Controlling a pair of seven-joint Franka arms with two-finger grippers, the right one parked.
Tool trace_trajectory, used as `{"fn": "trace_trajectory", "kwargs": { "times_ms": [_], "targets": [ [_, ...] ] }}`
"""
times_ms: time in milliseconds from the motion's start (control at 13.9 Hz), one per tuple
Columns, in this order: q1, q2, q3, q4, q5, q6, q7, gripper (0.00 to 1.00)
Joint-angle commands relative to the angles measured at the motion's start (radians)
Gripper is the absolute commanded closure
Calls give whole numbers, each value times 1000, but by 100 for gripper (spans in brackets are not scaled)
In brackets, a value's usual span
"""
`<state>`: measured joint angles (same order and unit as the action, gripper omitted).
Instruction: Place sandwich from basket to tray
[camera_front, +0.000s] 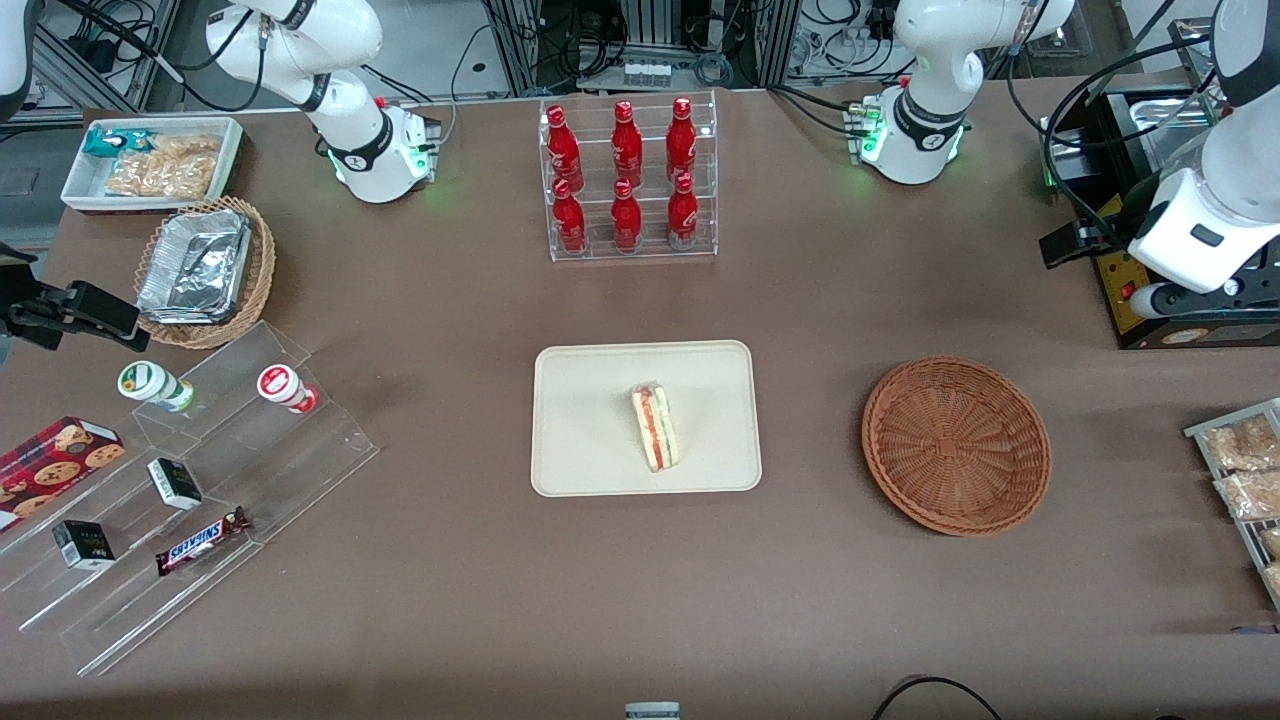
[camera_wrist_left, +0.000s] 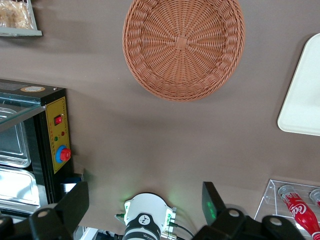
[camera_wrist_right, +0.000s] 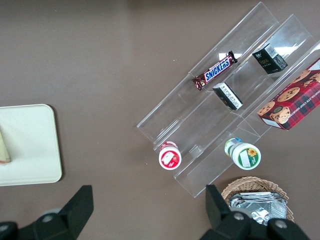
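Observation:
The sandwich (camera_front: 655, 428), a wrapped wedge with red and green filling, lies on the cream tray (camera_front: 600, 400) at the table's middle. Its edge shows in the right wrist view (camera_wrist_right: 3, 150), on the tray (camera_wrist_right: 27, 145). The reddish-brown wicker basket (camera_front: 955, 445) stands empty beside the tray, toward the working arm's end. My left gripper (camera_front: 1070, 247) hangs high over the table, farther from the front camera than the basket, next to a black appliance. It is open and empty (camera_wrist_left: 144, 200), with the basket (camera_wrist_left: 183, 46) and a tray corner (camera_wrist_left: 305, 95) in its view.
A black appliance (camera_front: 1150, 200) stands at the working arm's end. A rack of bagged snacks (camera_front: 1245, 470) is nearer the camera. A clear rack of red bottles (camera_front: 628, 180) stands farther than the tray. A stepped acrylic display (camera_front: 180, 500), foil-tray basket (camera_front: 205, 270) and white bin (camera_front: 150, 165) lie toward the parked arm's end.

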<state>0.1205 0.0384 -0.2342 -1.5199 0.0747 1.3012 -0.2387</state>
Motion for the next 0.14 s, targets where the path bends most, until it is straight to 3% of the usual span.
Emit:
{"fn": "trace_trajectory", "kwargs": {
  "times_ms": [0,72],
  "targets": [
    [-7,8,10,18,-13,4,12,0],
    [-7,18,10,18,-15,6,12,0]
  ]
}}
